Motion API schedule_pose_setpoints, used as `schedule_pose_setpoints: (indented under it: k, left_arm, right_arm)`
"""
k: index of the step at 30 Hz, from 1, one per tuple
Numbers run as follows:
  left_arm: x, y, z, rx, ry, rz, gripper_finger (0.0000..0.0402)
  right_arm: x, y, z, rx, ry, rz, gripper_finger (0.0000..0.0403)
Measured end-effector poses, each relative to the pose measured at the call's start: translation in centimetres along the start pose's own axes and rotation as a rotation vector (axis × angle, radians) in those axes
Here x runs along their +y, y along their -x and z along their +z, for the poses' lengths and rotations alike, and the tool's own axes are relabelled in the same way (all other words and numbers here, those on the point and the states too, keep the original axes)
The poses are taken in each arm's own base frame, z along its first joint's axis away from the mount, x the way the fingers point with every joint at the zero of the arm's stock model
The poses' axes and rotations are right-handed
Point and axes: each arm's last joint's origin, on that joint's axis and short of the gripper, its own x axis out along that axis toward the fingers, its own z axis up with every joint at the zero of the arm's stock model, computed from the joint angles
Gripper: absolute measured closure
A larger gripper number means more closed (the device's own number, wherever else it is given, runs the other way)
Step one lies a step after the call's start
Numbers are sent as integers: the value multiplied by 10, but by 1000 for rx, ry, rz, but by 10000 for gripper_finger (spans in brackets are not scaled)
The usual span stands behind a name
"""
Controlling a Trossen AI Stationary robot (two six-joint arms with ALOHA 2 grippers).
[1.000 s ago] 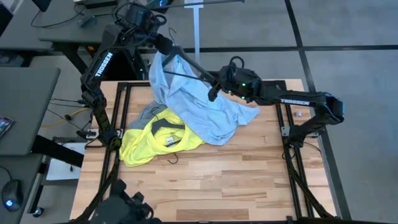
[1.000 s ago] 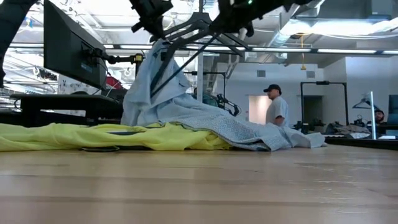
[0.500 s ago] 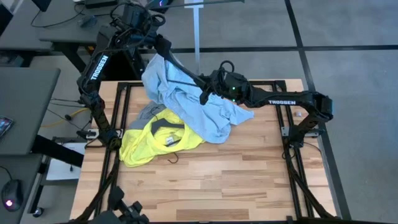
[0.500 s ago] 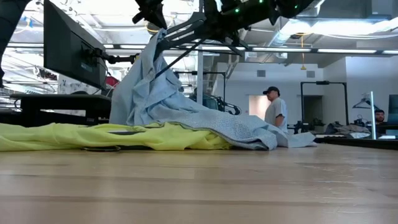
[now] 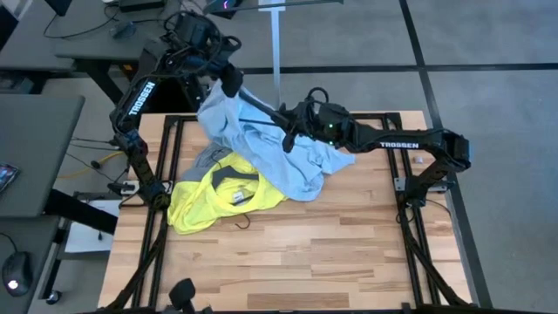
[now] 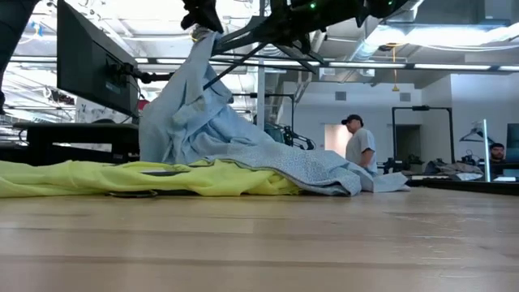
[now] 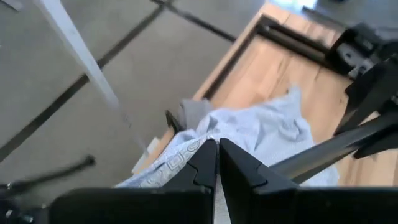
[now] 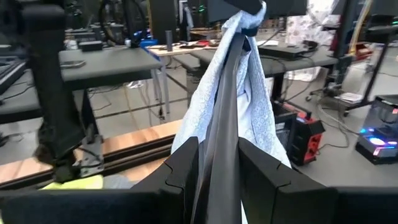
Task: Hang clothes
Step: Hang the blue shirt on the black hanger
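Lifting pale blue shirt [image 5: 261,144] above table [image 5: 305,253].
Yellow T-shirt [image 5: 214,196] lies nearest; grey T-shirt [image 5: 207,159] beside it; right gripper [image 5: 288,129] clamps black hanger [image 8: 222,124]; left gripper [image 5: 228,80], fingers closed, pinches shirt at rear edge.

Both arms are dark, near-black, built of slim tubular links joined by bulkier rounded joint housings. Each carries white "TROSSEN" lettering along one link. The right arm's wrist housing shows small green lights, with a thin black cable looping above it. The left gripper [image 7: 217,163] and right gripper [image 8: 217,168] have flat, angular, matte black fingers.
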Motion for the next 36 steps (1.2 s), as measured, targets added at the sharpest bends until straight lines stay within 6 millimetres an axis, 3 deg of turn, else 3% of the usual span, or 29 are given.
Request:
schedule_pose_setpoints:
  k: [5, 12, 16, 32, 36]
  left_arm:
    - [-7, -1, -7, 83, -45, -12, 389]
    - [-13, -1, -8, 95, -140, -25, 310]
    - [-11, 0, -8, 103, -197, 68, 280]
    - [-3, 7, 13, -69, -406, 312, 278]
    - [-3, 8, 15, -87, -391, 320, 278]
  right_arm:
    - [2, 1, 0, 1, 18, 11, 324]
    - [2, 2, 0, 6, 18, 18, 324]
    - [2, 2, 0, 6, 18, 16, 324]
    - [2, 2, 2, -3, 17, 20, 324]
    - [2, 2, 2, -4, 17, 12, 324]
